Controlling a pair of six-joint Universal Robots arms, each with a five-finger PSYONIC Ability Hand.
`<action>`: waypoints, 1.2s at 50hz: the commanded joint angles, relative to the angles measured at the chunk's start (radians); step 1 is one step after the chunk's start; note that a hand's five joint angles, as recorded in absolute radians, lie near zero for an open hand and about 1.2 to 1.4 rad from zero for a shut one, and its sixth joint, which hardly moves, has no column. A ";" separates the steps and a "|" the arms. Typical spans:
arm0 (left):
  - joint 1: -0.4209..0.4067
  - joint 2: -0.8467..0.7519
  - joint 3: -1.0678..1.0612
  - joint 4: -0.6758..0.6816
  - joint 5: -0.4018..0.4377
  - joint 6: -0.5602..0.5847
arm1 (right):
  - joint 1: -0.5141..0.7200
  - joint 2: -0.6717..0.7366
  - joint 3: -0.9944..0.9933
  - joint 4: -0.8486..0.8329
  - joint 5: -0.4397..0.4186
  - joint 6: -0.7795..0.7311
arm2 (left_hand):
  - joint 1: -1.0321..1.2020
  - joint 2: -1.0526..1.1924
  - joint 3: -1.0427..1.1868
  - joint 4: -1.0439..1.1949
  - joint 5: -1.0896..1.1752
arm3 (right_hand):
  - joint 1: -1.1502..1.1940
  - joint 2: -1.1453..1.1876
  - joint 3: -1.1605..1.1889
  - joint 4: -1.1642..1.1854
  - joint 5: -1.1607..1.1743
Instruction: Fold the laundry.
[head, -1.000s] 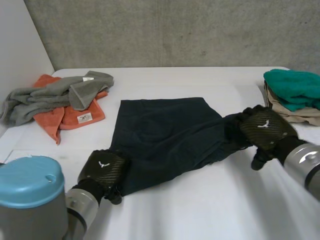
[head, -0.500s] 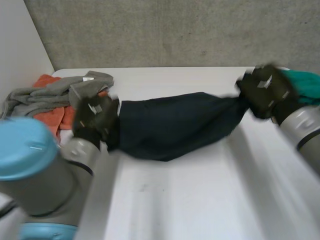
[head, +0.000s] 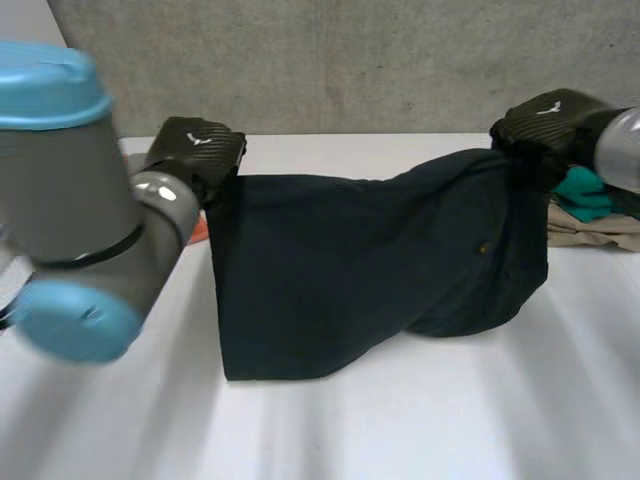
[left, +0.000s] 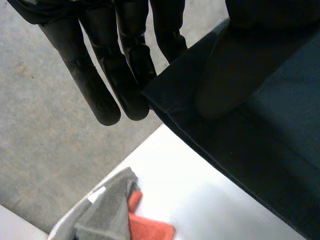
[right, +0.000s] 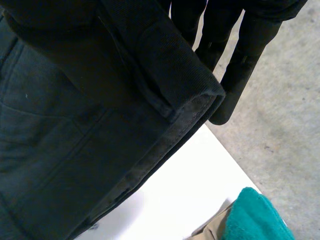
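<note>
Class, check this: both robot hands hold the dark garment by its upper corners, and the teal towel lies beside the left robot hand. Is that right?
Not quite: the head view shows the teal towel beside the right robot hand, not the left robot hand. Both do hold the dark garment.

The garment (head: 370, 260) is plain dark navy, almost black, with no print and one small brownish dot. The left robot hand (head: 195, 148) and the right robot hand (head: 548, 118) are black with a fine woven sheen, and each has a small white mark. The table (head: 420, 420) is white. The towel (head: 588, 190) is teal and the folded cloth (head: 600, 230) is beige. The grey towel (left: 107, 212) is plain grey and the rag (left: 150, 231) is orange. The left arm (head: 70, 190) is grey with light-blue caps. The wall (head: 350, 60) is mottled grey.
</note>
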 joint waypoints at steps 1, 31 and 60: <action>0.020 -0.176 0.426 0.246 0.002 0.000 | 0.098 0.158 -0.305 -0.338 0.203 0.072 | 0.238 0.199 0.205 0.196 0.268 | 0.277 0.220 0.207 0.199 0.237; 0.054 -0.102 -0.207 0.558 0.089 0.013 | 0.103 0.215 0.083 -0.507 0.149 0.115 | 0.238 0.199 0.205 0.196 0.268 | 0.277 0.220 0.207 0.199 0.237; -0.230 0.338 -0.700 -0.226 0.095 0.299 | 0.011 -0.302 0.913 -0.056 0.157 -0.498 | 0.238 0.199 0.205 0.196 0.268 | 0.277 0.220 0.207 0.199 0.237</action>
